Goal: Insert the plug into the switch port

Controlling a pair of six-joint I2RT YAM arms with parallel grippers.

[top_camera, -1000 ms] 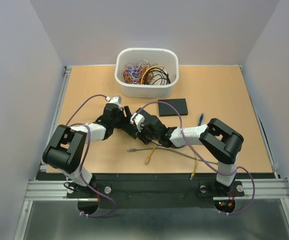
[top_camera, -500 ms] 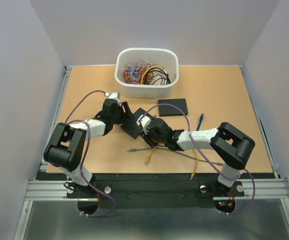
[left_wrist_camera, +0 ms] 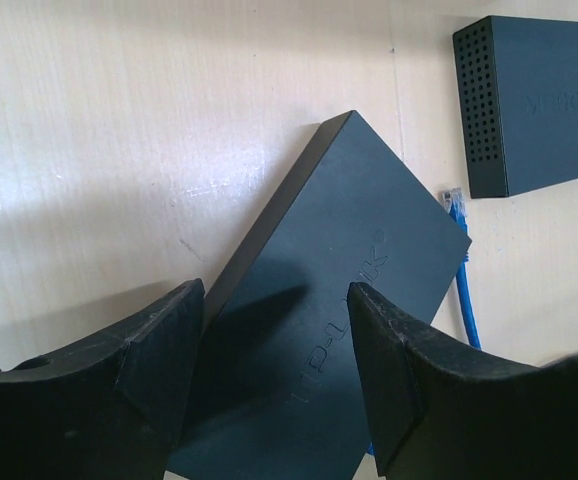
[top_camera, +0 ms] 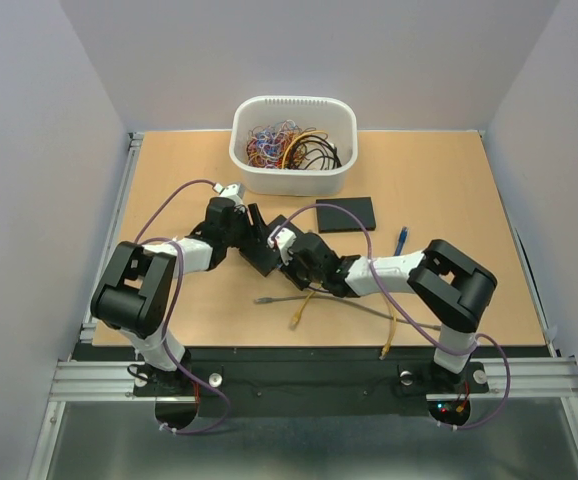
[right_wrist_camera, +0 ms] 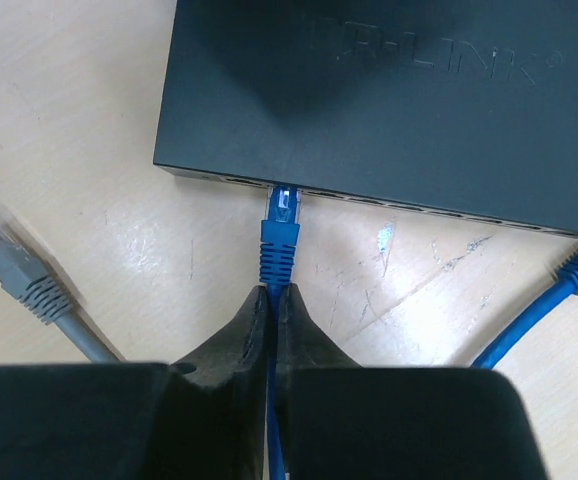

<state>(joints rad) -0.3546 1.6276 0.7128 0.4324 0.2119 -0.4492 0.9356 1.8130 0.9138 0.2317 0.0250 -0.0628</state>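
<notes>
Right claw (right_wrist_camera: pixel 272 292) is pinched together on the blue cable (right_wrist_camera: pixel 277 262), gripping just behind the plug (right_wrist_camera: pixel 284 205), so the plug sits directly ahead of the fingertips, nearly touching them. Its clear tip is right at the front edge of the black switch (right_wrist_camera: pixel 389 120), nose at the port (right_wrist_camera: pixel 285 188), and it looks started into the opening but not seated: much of the clear body is showing outside the box. So by my read the pick-up and line-up are done, and the final push home is what's left. Note this is a blue lead; the yellow cable (top_camera: pixel 299 318) lies on the table (top_camera: pixel 449 200) behind the right claw, well apart and untouched. A grey plug (right_wrist_camera: pixel 9 255) rests off to the claw's left, clear of the action. Over on the other side, the left claw (left_wrist_camera: pixel 274 300) has its fingers apart, over the same switch, the box running out ahead between them; whether the pads are actually pressing it, I can't tell. A second black box (left_wrist_camera: pixel 539 100) sits farther ahead to that claw's right.
</notes>
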